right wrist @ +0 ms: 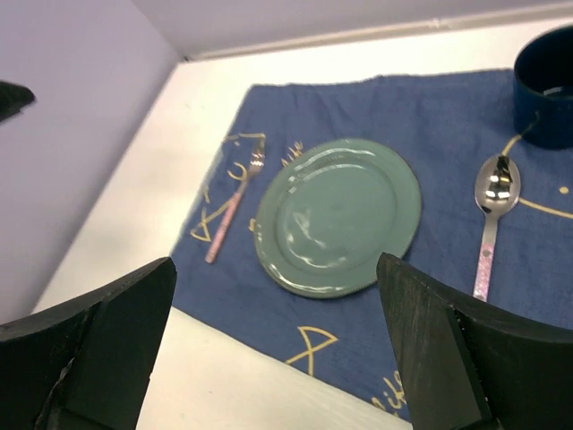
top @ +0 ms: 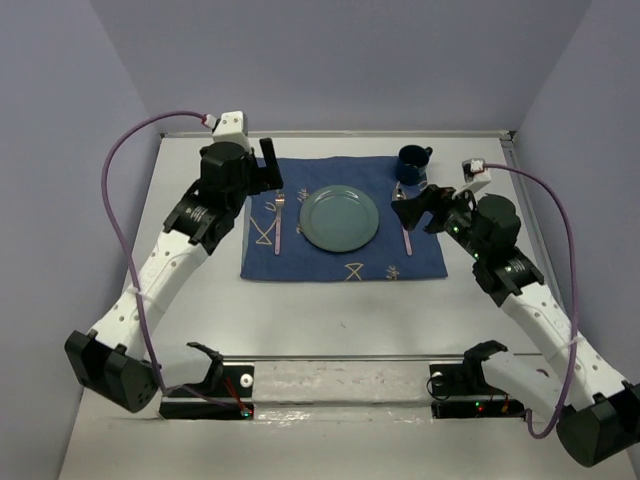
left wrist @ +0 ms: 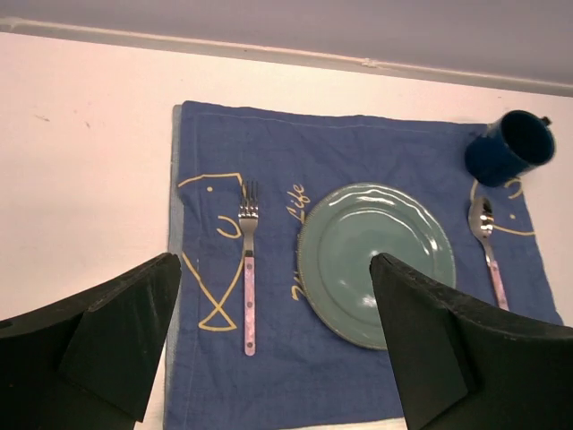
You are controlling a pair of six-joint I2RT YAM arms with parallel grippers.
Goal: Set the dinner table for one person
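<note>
Two arms, left arm (top: 165, 265) and right arm (top: 540, 300), whole only from the top; from each wrist, just dark fingers (left wrist: 116, 340) at the lower corners. From the left wrist alone: fork (left wrist: 248, 278) tines told apart, yellow fish outline on the cloth (left wrist: 358, 143) sharp. From the right wrist alone: shine on the spoon (right wrist: 494, 215) bowl, lavender left wall (right wrist: 72, 134) close beside the table (top: 200, 300).

Table white and wide beneath both grippers, lavender walls at its edges. Left gripper (top: 268, 172) over the cloth's far left corner, jaws apart, nothing between them. Right gripper (top: 415, 205) over the cloth's right side, just beside the spoon, jaws likewise apart, nothing held.

Counted: one table, one cloth, one plate (top: 339, 219) mid-cloth, one fork left of it, one spoon right of it, one mug (top: 412, 163) at the far right corner of the cloth, two grippers.
</note>
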